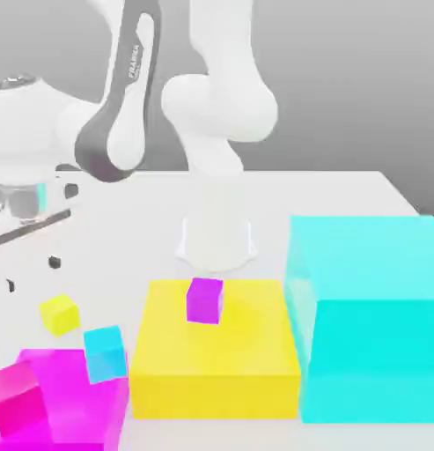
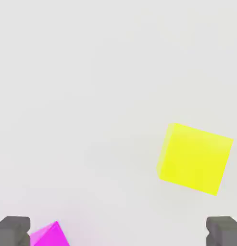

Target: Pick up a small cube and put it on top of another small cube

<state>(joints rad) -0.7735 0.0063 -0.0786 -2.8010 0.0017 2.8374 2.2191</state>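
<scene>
Small cube [image 1: 59, 313] rests on white table [image 1: 343, 189], grey backdrop.

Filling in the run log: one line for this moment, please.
fingers: open, empty | yellow cube: on table | small cyan cube: bare

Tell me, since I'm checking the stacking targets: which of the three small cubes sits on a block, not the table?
The purple cube and cyan cube: one rests on the yellow block, the other on the magenta block, while the yellow cube sits on the table.

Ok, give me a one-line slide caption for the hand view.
Open gripper hovering over the white table, small yellow cube well off to the right, magenta block's corner peeking in.
</scene>
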